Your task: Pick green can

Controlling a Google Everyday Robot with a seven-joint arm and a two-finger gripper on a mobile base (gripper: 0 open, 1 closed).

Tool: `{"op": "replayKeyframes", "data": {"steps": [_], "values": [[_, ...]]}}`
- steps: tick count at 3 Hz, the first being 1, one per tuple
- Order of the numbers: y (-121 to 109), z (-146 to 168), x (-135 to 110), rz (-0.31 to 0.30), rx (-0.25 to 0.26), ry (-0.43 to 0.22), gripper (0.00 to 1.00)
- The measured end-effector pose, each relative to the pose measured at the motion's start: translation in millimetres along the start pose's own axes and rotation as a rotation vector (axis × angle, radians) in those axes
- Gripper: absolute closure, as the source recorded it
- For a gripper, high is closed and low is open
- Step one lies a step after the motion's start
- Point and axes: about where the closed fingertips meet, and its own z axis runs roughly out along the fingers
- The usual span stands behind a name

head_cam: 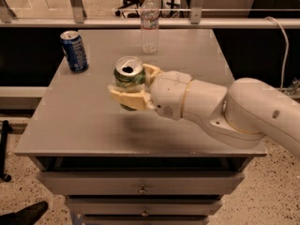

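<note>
The green can (pixel 128 77), with a silver opened top, is held upright in my gripper (pixel 132 86), lifted above the grey table (pixel 93 125). The cream fingers (pixel 126 97) wrap around the can's body from both sides, covering its lower part. The white arm reaches in from the right. A dark shadow lies on the tabletop below the can.
A blue can (pixel 74 50) stands at the table's far left. A clear plastic water bottle (pixel 149 23) stands at the far middle edge. Drawers (pixel 140 189) sit under the tabletop. A railing runs behind the table. A shoe (pixel 23 214) shows at bottom left.
</note>
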Motion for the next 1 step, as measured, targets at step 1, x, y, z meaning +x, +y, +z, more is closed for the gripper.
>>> {"op": "replayKeyframes", "data": {"steps": [1], "values": [[-7.7, -11.7, -2.7, -0.008, 0.029, -0.003, 1.0]]}}
